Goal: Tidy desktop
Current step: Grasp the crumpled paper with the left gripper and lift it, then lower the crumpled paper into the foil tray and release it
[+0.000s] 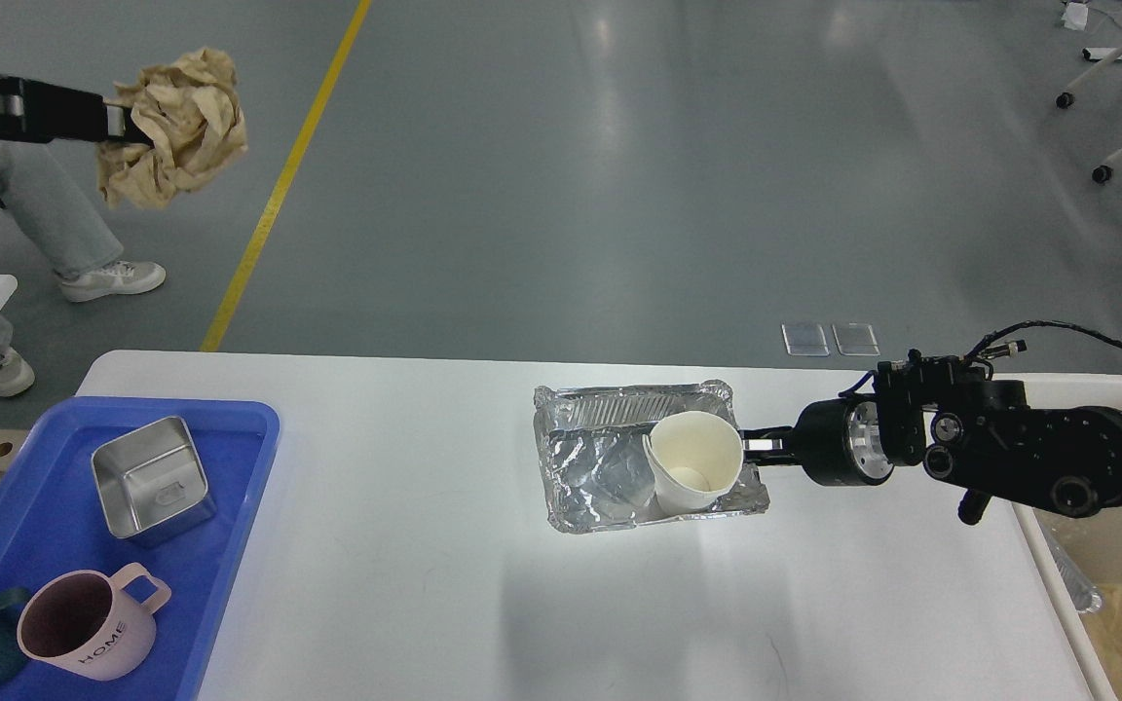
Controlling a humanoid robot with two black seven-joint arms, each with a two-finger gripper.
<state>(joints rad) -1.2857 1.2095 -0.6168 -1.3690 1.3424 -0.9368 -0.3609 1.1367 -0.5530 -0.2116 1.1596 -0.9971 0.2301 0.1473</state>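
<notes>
Now my left gripper (118, 122) pinches the paper wad (174, 127) high above the desktop (405, 584); my right gripper (754, 448) reaches the foil tray (600, 477) and cup (695, 467), grip unclear.

Bright, even overhead light fills the scene, leaving pale streaks of glare on the grey floor (619, 146) and a hot white patch on the table (483, 604) around the foil tray (580, 467). Soft, blurred shadows lie under the tray. Focus is sharp throughout, with slight wide-angle bending near the edges.
</notes>
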